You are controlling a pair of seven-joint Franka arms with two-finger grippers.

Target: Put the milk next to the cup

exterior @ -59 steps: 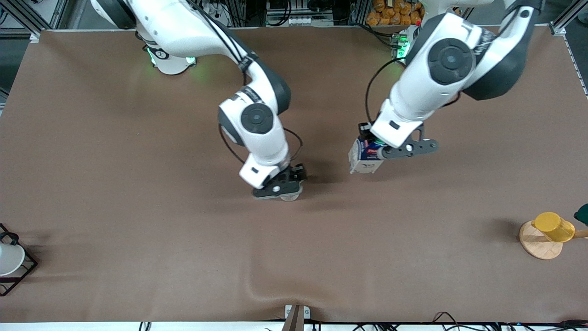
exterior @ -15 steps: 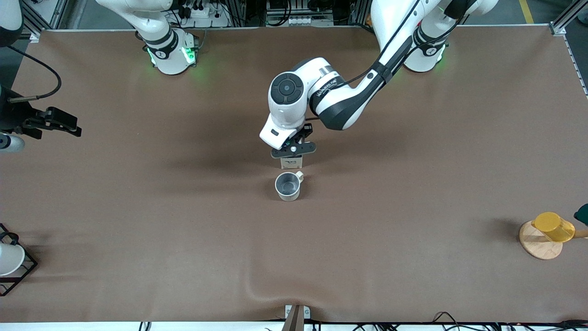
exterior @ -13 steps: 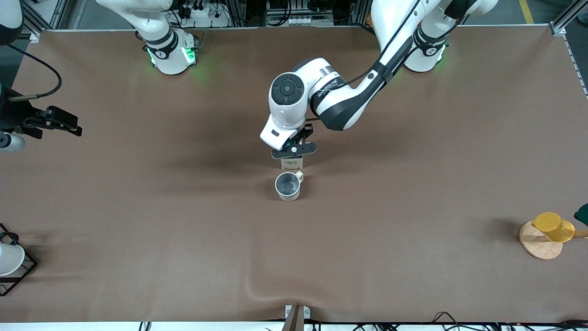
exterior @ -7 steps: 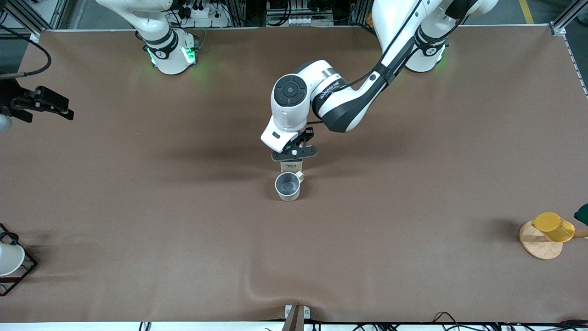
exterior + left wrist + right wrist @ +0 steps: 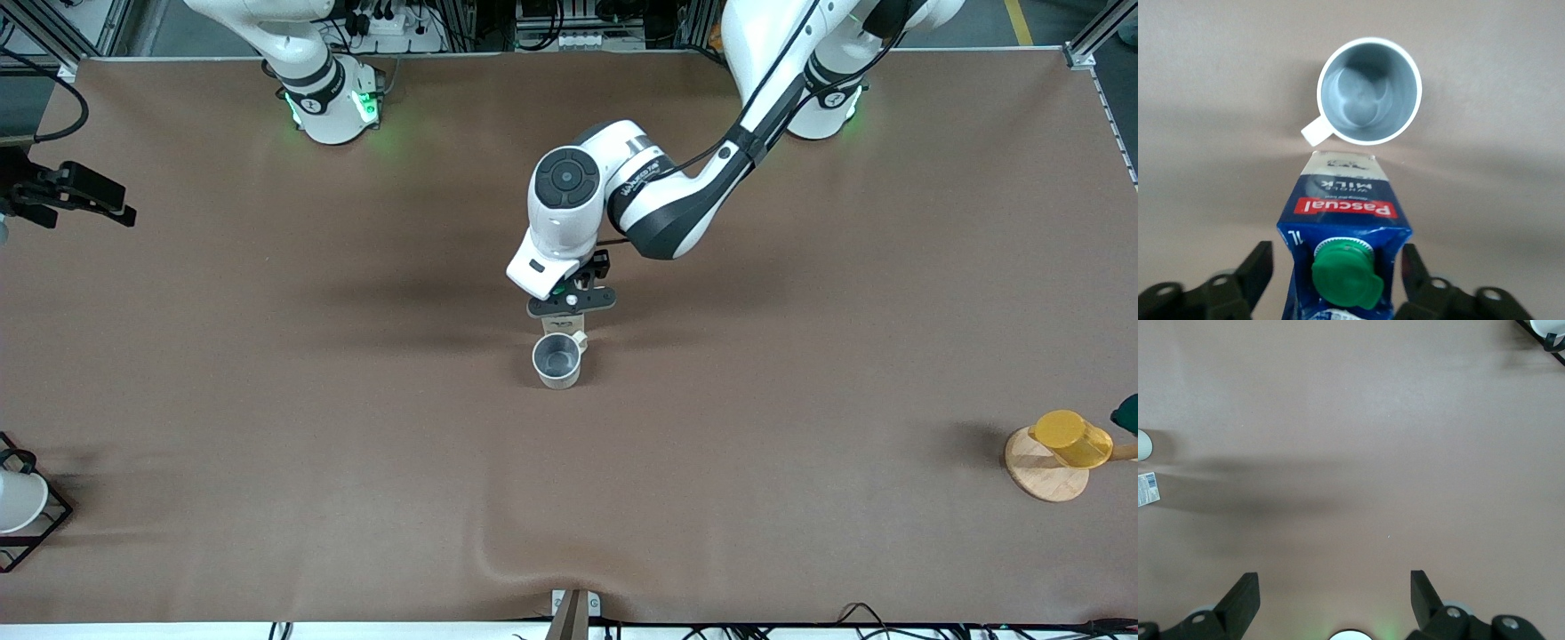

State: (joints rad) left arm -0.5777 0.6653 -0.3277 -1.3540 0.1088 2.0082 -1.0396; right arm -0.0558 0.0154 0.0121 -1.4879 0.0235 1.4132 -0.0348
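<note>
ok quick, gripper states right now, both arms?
Left gripper: jaws open, either side of the milk, which stands beside the cup.
Right gripper: jaws open, holding nothing, waiting above the table's right-arm end.

You are looking down on a brown table cover (image 5: 800,427) that is filling nearly the whole front view, wrinkling into a small fold at 6 o'clock. Aluminium frame rails (image 5: 1089,44) are running along the 12 o'clock edge. Cables (image 5: 853,613) are trailing along the white strip at 6 o'clock.
</note>
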